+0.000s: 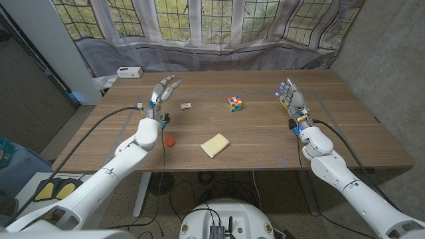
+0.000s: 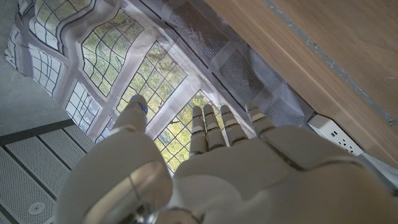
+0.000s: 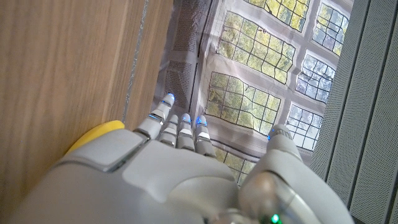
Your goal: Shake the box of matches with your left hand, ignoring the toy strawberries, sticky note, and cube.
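The box of matches [image 1: 186,105] is a small pale box lying on the wooden table [image 1: 265,143], left of centre. My left hand [image 1: 163,93] is raised just to the left of it, fingers spread and holding nothing. In the left wrist view that hand [image 2: 236,174] has its fingers stretched out towards the window. My right hand [image 1: 293,100] stands at the right side of the table, fingers straight and close together. In the right wrist view the right hand [image 3: 168,174] holds nothing.
A coloured cube [image 1: 235,103] stands right of the matches. A yellow sticky note [image 1: 215,145] and a red toy strawberry [image 1: 170,141] lie nearer the front. A yellow object [image 3: 94,134] sits by my right hand. A white power strip [image 1: 129,72] lies at the far left corner.
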Controlling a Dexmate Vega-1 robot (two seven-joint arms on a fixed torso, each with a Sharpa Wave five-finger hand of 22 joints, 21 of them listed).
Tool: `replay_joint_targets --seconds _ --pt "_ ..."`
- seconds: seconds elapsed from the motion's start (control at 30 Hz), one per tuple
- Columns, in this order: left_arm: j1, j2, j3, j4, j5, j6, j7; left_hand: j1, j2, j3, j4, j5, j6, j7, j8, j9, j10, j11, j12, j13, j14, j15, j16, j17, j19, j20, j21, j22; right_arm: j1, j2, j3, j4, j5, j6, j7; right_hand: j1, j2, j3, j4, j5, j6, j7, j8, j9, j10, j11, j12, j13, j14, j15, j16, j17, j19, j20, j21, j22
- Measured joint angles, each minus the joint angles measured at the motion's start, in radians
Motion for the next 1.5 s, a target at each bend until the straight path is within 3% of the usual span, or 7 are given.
replay_joint_targets --seconds 0.3,0.53,0.63,1.17,1.5 --pt "-0.003 0.021 0.005 -0.039 0.064 0.089 0.04 0.047 -0.003 0.013 0.003 0.0 0.009 -0.009 0.0 0.0 0.002 -0.009 0.0 0.0 -0.005 -0.005 0.0 0.0 0.0 0.0 0.0 0.0 0.003 0.013 -0.002 0.018 0.0 0.01 -0.001 0.0 0.0 0.0 0.0 0.0 0.004 0.004 0.0 0.0 0.0 0.0 0.0 0.0 0.003 0.003 0.0 0.0 0.0 0.0 0.0 0.0" --pt "-0.015 0.036 0.027 -0.071 0.156 0.182 0.093 0.117 -0.051 0.016 0.0 0.0 0.015 -0.047 0.0 0.0 0.011 -0.047 -0.008 0.003 0.001 -0.02 0.0 0.0 0.01 0.01 0.0 0.0 0.003 0.021 -0.002 0.026 -0.004 0.024 -0.01 0.0 0.0 0.0 0.0 0.0 0.004 0.004 0.0 0.0 0.0 0.0 0.0 0.0 0.003 0.003 0.0 0.0 -0.006 0.006 0.0 0.0" --pt "-0.019 0.039 0.034 -0.081 0.187 0.217 0.113 0.137 -0.071 0.016 0.0 0.0 0.02 -0.063 0.0 0.0 0.015 -0.051 -0.008 0.005 0.007 -0.025 0.0 0.0 0.014 0.013 0.0 0.0 0.001 0.023 -0.002 0.026 -0.009 0.028 -0.017 0.0 0.0 0.0 0.0 0.0 0.008 0.0 0.0 0.0 0.0 0.0 0.0 0.0 0.003 0.003 0.0 0.0 -0.006 0.006 0.0 0.0" --pt "-0.032 0.059 0.054 -0.112 0.283 0.348 0.169 0.166 -0.09 0.016 0.009 0.0 0.045 -0.069 0.0 0.0 0.03 -0.061 -0.008 0.005 0.012 -0.03 0.0 0.0 0.014 0.014 0.0 0.0 -0.01 0.029 -0.01 -0.001 -0.039 0.02 -0.056 0.004 0.004 0.0 0.0 0.0 0.009 -0.002 0.0 0.0 0.0 0.0 0.0 0.0 0.003 0.003 0.0 0.0 -0.011 0.011 -0.005 0.0" --pt "-0.053 0.09 0.066 -0.153 0.291 0.443 0.111 0.199 -0.091 0.02 0.013 0.005 0.058 -0.071 0.0 0.005 0.042 -0.066 -0.008 0.005 0.018 -0.036 0.0 0.0 0.012 0.026 -0.006 0.0 -0.025 0.033 -0.013 -0.022 -0.053 0.017 -0.082 0.004 0.004 0.0 0.0 0.0 0.009 -0.002 0.0 0.0 0.0 0.0 0.0 0.0 0.003 0.003 0.0 0.0 -0.011 0.011 -0.005 0.0"
